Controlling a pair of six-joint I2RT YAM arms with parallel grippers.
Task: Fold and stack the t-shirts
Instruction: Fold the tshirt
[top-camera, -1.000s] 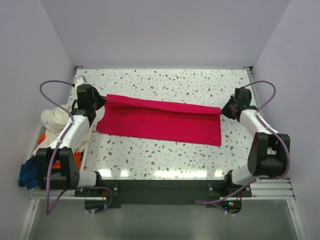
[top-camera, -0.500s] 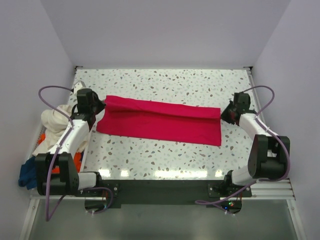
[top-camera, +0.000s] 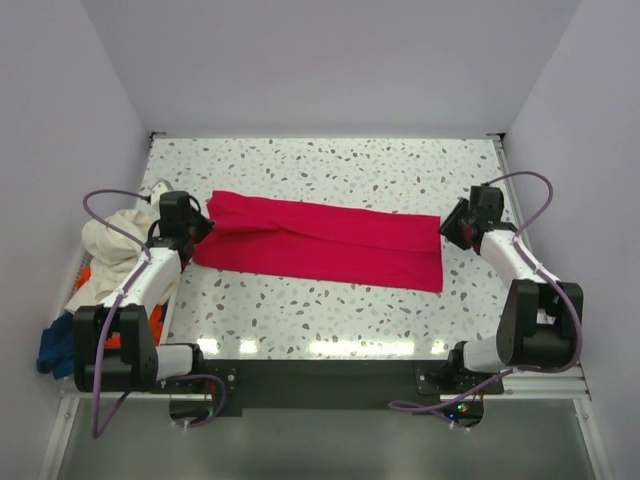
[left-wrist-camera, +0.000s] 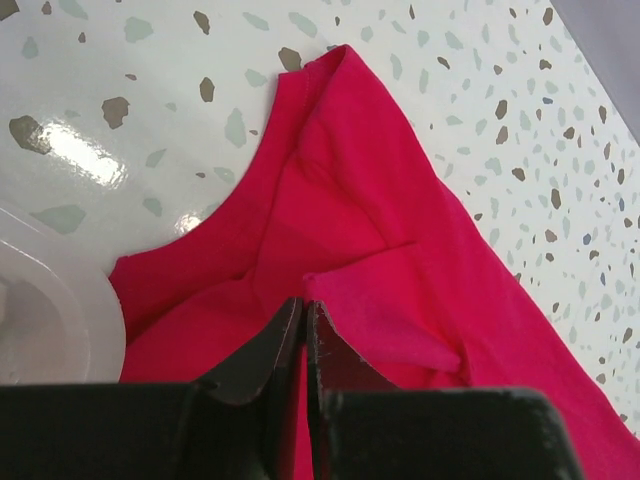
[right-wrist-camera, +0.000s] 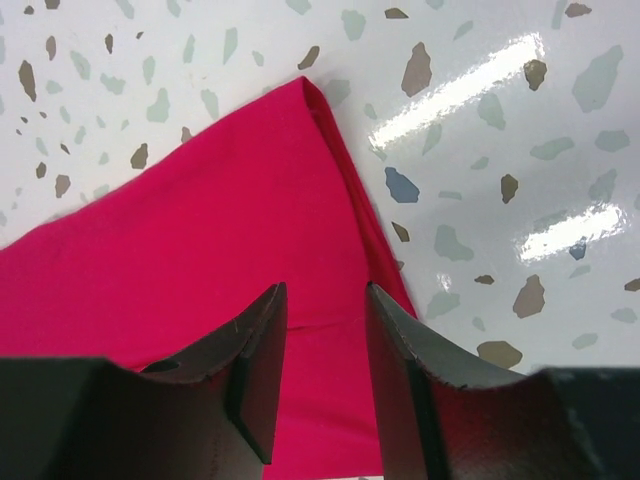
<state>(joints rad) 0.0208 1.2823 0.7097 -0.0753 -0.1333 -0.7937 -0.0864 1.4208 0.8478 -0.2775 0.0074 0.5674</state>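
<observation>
The crimson red t-shirt (top-camera: 320, 240) lies folded into a long band across the middle of the speckled table (top-camera: 330, 165). My left gripper (top-camera: 203, 226) is at its left end, and in the left wrist view the gripper (left-wrist-camera: 304, 303) is shut on a fold of the red cloth (left-wrist-camera: 400, 230). My right gripper (top-camera: 450, 228) is at the shirt's right end. In the right wrist view it (right-wrist-camera: 322, 290) is open, jaws apart just above the flat right corner of the shirt (right-wrist-camera: 200, 250). The cream white t-shirt (top-camera: 105, 240), the orange one (top-camera: 85, 275) and the dark blue one (top-camera: 52, 350) lie heaped off the table's left side.
White walls close in the table at the back and on both sides. A translucent white rounded rim (left-wrist-camera: 50, 320) shows beside the left gripper. Purple cables loop off both arms. Bare speckled tabletop lies behind and in front of the red shirt.
The left gripper has drawn the shirt's left end nearer and lower. The right end of the shirt now lies flat, and the right gripper stands open just off it.
</observation>
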